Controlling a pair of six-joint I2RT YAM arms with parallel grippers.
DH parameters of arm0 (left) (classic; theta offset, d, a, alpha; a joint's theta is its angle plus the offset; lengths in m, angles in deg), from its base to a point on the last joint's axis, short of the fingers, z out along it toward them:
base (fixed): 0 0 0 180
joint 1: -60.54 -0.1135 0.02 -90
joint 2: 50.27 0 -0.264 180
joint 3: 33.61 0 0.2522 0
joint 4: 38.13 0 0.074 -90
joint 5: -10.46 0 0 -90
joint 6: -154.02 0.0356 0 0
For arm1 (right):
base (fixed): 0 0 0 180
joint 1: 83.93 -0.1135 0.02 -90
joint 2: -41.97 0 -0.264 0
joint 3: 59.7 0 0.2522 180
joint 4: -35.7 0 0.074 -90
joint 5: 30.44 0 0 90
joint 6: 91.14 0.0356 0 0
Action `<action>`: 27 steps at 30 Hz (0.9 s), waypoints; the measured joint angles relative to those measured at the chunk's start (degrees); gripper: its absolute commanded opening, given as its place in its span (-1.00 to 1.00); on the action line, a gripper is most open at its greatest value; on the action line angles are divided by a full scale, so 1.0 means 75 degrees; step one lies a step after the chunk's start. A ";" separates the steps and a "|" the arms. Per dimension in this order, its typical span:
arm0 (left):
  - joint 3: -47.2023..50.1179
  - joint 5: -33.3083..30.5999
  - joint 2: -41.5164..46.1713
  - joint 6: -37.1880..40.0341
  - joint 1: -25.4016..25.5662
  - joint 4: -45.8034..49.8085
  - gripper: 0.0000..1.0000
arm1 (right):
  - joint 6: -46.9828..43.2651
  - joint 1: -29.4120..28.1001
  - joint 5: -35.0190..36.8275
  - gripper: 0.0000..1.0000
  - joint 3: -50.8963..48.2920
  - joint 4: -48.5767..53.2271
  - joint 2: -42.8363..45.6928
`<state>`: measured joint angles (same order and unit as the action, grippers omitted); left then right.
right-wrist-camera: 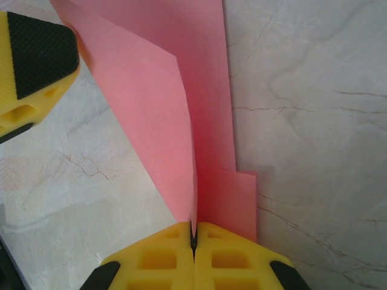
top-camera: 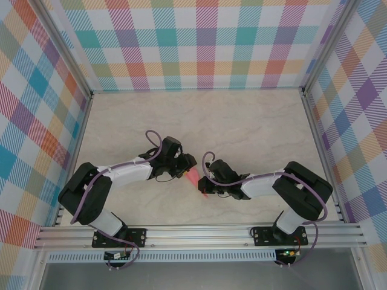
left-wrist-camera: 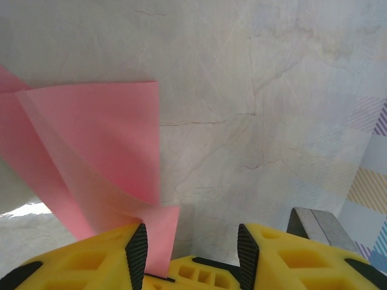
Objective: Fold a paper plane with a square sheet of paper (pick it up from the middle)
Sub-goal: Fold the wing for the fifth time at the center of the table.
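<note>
The salmon-pink sheet of paper (top-camera: 193,177) is folded into a layered, pointed paper plane shape and is held up between the two arms near the table's middle front. My right gripper (right-wrist-camera: 194,232) is shut on its centre crease, and the flaps (right-wrist-camera: 175,90) fan out away from the jaws. My left gripper (left-wrist-camera: 192,251) is open. A lower corner of the paper (left-wrist-camera: 162,232) hangs between its jaws, right beside the left pad (left-wrist-camera: 137,254). The rest of the paper (left-wrist-camera: 91,139) spreads up and to the left. One left fingertip (right-wrist-camera: 36,54) shows beside the paper.
The marble-patterned tabletop (top-camera: 242,127) stretches behind the arms. Plaid walls (top-camera: 199,42) close in the back and both sides. An aluminium rail (top-camera: 199,232) runs along the near edge.
</note>
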<state>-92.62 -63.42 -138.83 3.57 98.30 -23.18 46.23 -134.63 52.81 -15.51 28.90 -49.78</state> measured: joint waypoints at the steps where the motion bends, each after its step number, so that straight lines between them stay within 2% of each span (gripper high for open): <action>1: 0.0000 0.0029 0.0000 0.0000 0.0009 -0.0017 -0.04 | 0.0003 0.0012 -0.0023 -1.00 0.0012 0.0023 0.0000; 19: 0.0131 0.0184 -0.0551 0.0035 0.0114 -0.0603 -0.04 | 0.0029 0.0114 -0.0189 -1.00 0.0201 0.0411 -0.0012; 27: 0.0216 0.0035 -0.0586 0.0152 0.0114 -0.0609 -0.04 | 0.0026 0.0128 -0.0230 -0.93 0.0329 0.0673 -0.0012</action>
<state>-91.01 -63.15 -143.22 4.71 99.15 -27.75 46.43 -133.66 51.09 -13.04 33.95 -49.86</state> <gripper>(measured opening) 0.479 0.045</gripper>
